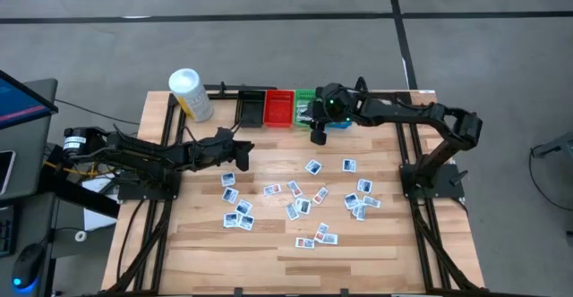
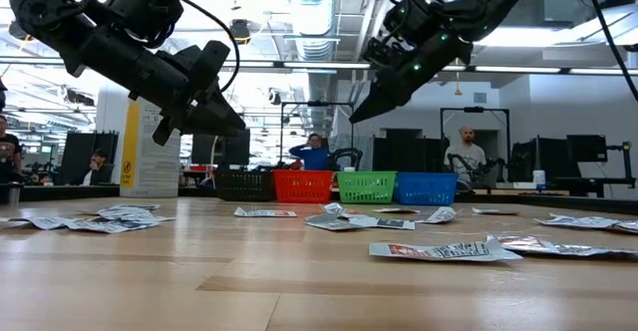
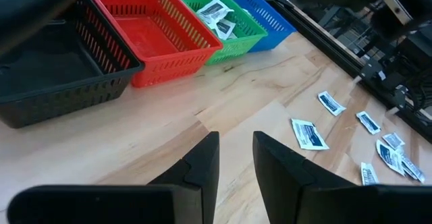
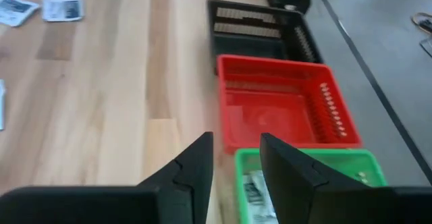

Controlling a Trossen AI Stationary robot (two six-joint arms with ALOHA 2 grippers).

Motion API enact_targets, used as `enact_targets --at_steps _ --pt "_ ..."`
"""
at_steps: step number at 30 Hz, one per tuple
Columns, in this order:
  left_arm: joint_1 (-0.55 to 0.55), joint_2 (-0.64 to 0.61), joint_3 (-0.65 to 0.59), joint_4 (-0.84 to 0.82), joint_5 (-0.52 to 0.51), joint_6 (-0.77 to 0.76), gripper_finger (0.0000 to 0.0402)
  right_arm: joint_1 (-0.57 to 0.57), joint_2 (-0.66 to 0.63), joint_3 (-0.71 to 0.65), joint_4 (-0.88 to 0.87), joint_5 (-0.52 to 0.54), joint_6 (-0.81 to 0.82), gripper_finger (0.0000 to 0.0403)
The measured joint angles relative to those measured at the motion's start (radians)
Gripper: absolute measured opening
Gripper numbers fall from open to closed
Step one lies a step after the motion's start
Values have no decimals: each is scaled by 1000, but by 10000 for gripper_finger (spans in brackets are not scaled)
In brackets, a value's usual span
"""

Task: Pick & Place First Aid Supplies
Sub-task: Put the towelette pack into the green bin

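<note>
Packets lie scattered across the middle of the tabletop, and we see a few more inside the green bin in the far row. Our right gripper hangs above that bin's near edge, fingers narrowly parted and empty. Our left gripper hovers left of the packets, also narrowly parted, holding nothing.

4 bins beside a white bottle.
</note>
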Motion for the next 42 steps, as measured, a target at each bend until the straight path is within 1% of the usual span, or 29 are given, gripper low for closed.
enact_targets --at_steps 9,13,17,20,24,27,32,38,42 --pt "0 0 0 0 0 1 91 68 0 0 -71 -4 -15 115" --pt "0 0 0 0 2 4 91 103 0 0 -147 -60 -67 115" --pt "0 0 0 0 26 4 91 140 0 0 -209 -98 -78 115" --pt "0 0 0 -1 55 4 91 171 0 0 -238 -102 -75 115" --pt "0 0 0 -1 114 4 91 215 0 0 -242 -99 -18 115" --pt "-11 0 0 -1 145 4 91 259 0 0 -242 -65 46 115" --pt "-63 0 0 -1 159 1 91 358 0 0 -243 40 191 115" --pt "-123 -1 0 -1 290 -9 91 496 0 0 -226 152 368 115" --pt "-178 -1 0 -1 297 -15 91 577 0 0 -225 231 487 115"
